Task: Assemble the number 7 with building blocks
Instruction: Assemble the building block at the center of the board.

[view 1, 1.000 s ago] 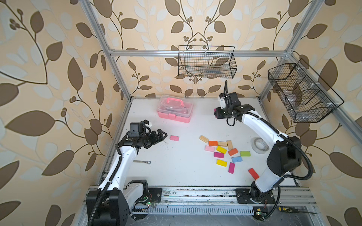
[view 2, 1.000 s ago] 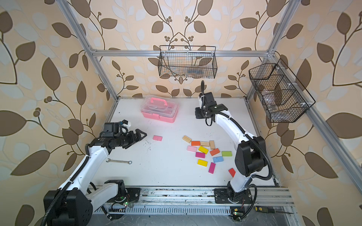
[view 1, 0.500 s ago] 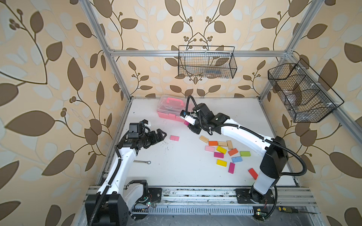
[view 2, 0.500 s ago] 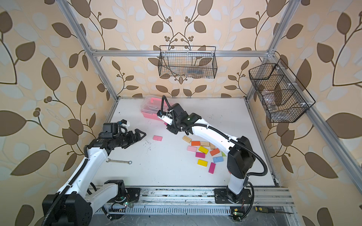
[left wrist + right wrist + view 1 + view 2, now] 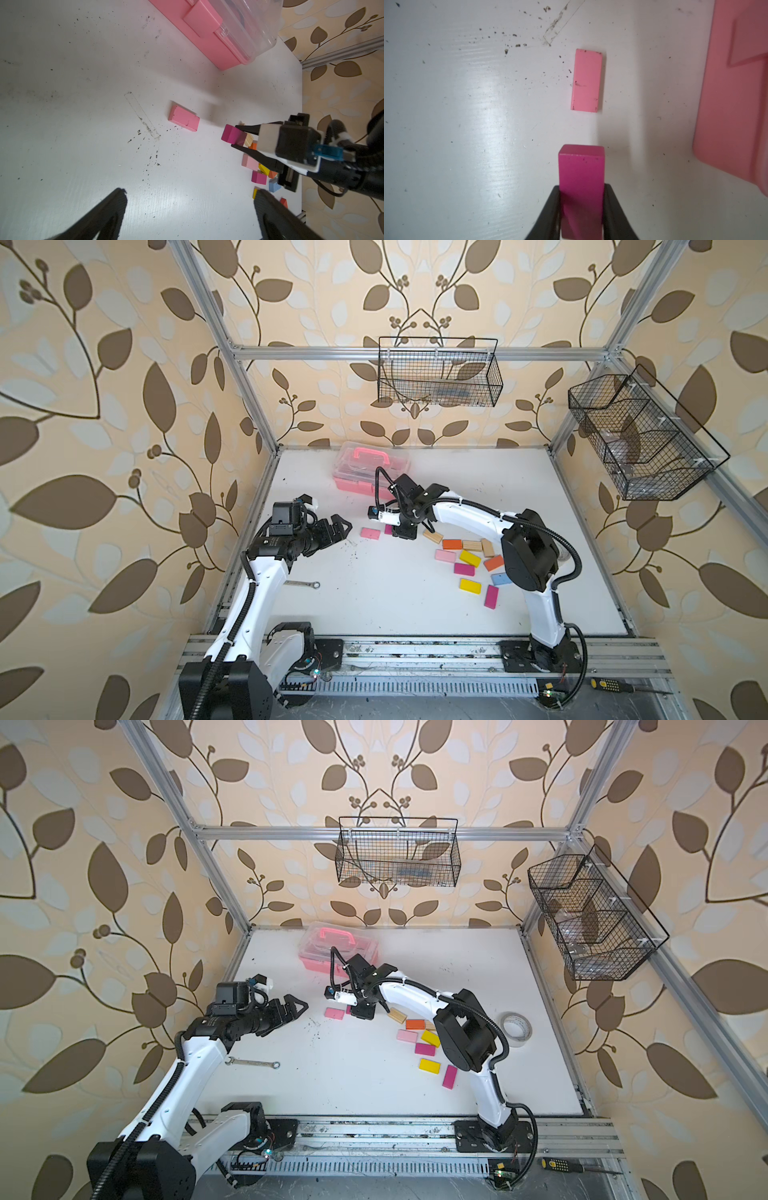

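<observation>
Under leaf-papered walls (image 5: 124, 406) with two wire baskets (image 5: 440, 373), the speckled white counter (image 5: 374, 614) holds one case (image 5: 365, 472), one wrench (image 5: 302, 584), thirteen blocks (image 5: 470, 558) right, one pink block (image 5: 586, 81) left-centre. Right claw (image 5: 581, 188) grips a magenta block (image 5: 581, 166) beside it; left claw (image 5: 189, 191) gapes.

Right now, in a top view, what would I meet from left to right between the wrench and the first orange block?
Wrench, left gripper, pink block, magenta block in the right gripper, wood block, orange block. The pink case overlaps these, so I omit it.
</observation>
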You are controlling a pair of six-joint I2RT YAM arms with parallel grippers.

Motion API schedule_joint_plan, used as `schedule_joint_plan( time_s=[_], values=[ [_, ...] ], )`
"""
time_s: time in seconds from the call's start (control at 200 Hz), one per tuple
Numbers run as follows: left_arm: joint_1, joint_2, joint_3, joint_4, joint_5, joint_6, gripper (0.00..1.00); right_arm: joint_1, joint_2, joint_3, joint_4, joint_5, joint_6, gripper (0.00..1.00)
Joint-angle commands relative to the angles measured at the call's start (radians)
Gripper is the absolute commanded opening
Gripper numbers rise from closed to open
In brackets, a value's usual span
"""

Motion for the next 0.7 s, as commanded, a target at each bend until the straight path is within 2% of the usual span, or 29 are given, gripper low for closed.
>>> schedule_joint_plan(
  time_s=[0.0,0.7],
  values=[
    [-0.007,-0.019,0.026,-0.005,-0.013,0.031,0.99,0.015,0.057,0.055,-0.065,0.015,-0.064,0.15],
    [-0.007,-0.012,0.028,-0.005,-0.012,0.032,0.99,-0.003,0.238,0.208,-0.060,-0.020,0.036,0.16]
  ],
)
